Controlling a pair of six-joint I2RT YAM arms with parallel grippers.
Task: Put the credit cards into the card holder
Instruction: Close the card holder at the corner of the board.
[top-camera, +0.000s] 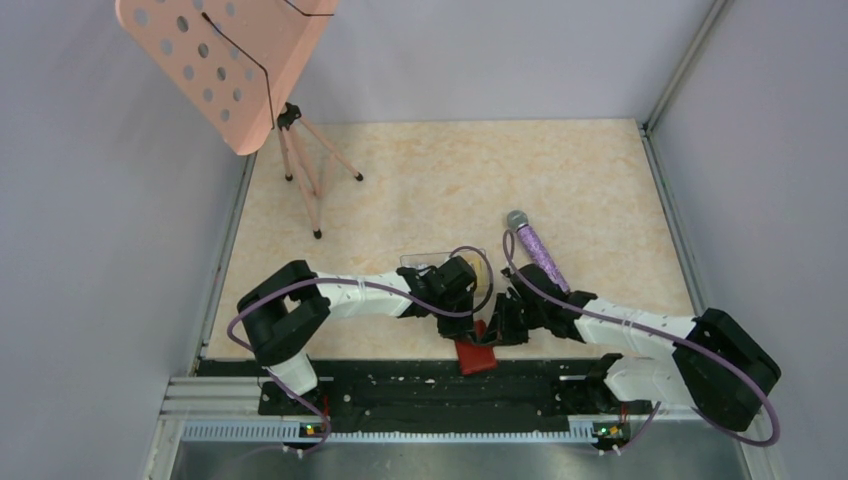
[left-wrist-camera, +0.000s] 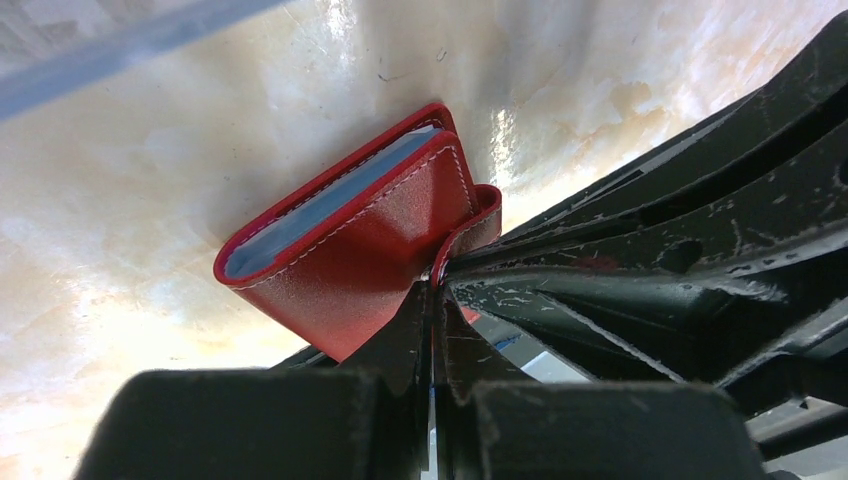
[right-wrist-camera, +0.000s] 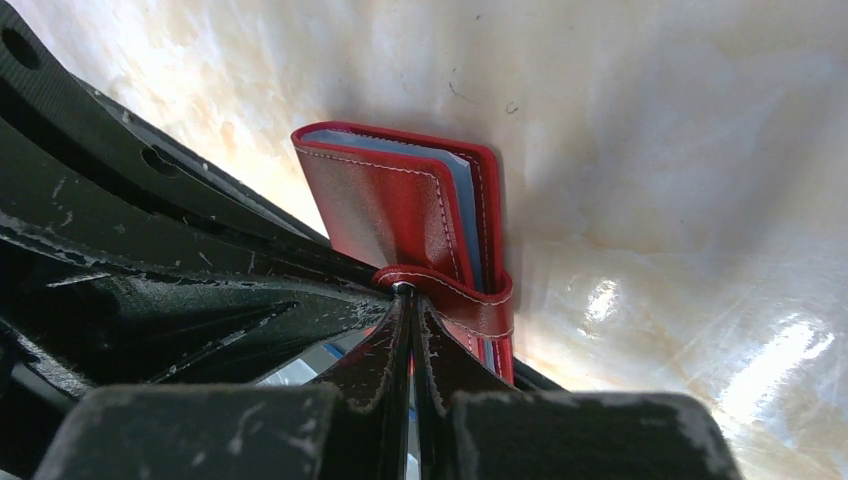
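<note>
Surface: a pale marbled tabletop (top-camera: 420, 180) between plain grey walls, with a black rail (top-camera: 400, 385) along its near edge.
Far left: a pink perforated stand (top-camera: 220, 60) on thin legs, well apart from the work.
Left gripper (left-wrist-camera: 433, 300): fingers pressed flat together, with no gap showing. Their tips rest against the strap (left-wrist-camera: 478, 222) of the card holder (left-wrist-camera: 370, 240). I cannot tell whether a sliver of strap is nipped between them.
Clear tray (top-camera: 425, 262): just behind the left wrist. Something yellow-orange (top-camera: 484, 268) sits inside it, probably loose cards, but it is too hidden to be sure.
Card holder, position: red, at the near edge of the table, between the two grippers and partly over the rail.
Credit cards (left-wrist-camera: 300, 215): pale blue edges already show inside the holder's mouth.
Key relation: the holder lies just beyond both sets of fingertips with its long axis running away from them. The strap end is nearest and the open mouth is farthest.
Right gripper (right-wrist-camera: 408, 305): also fully closed, its tips touching the same strap from the opposite side.
Nearer arm: neither, since both meet at the strap. The left looks better placed for the tray.
Far right: a purple microphone (top-camera: 538, 252), lying clear of the holder.
</note>
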